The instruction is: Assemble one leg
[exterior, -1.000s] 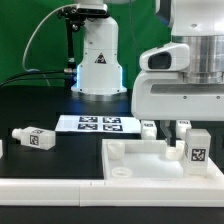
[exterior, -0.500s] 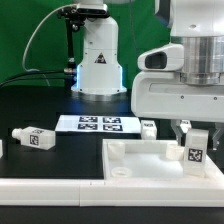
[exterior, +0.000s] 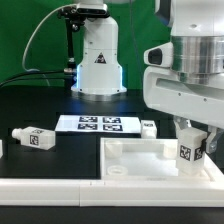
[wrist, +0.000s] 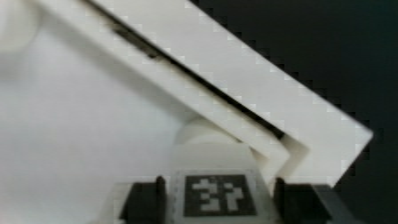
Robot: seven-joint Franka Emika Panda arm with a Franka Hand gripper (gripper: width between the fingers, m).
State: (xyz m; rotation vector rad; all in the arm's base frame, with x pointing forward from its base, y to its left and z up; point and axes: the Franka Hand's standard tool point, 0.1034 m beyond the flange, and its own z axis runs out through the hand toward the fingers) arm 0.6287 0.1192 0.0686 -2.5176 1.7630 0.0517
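My gripper [exterior: 192, 140] is shut on a leg [exterior: 189, 153], a stubby white post with a black-and-white tag on its side. It holds the leg upright over the right part of the large white tray-like panel [exterior: 140, 158]. In the wrist view the leg's tagged face [wrist: 217, 194] sits between the two dark fingers [wrist: 148, 200], above the panel's raised corner rim [wrist: 267, 110]. A second leg [exterior: 33, 138] lies on its side on the black table at the exterior view's left. Another small tagged piece [exterior: 148, 128] sits behind the panel.
The marker board [exterior: 98, 124] lies flat behind the panel. The robot's white base [exterior: 97, 60] stands at the back. A long white ledge [exterior: 60, 186] runs along the front edge. A white piece [exterior: 2, 147] peeks in at the far left.
My gripper has closed on the leg over the panel's right side.
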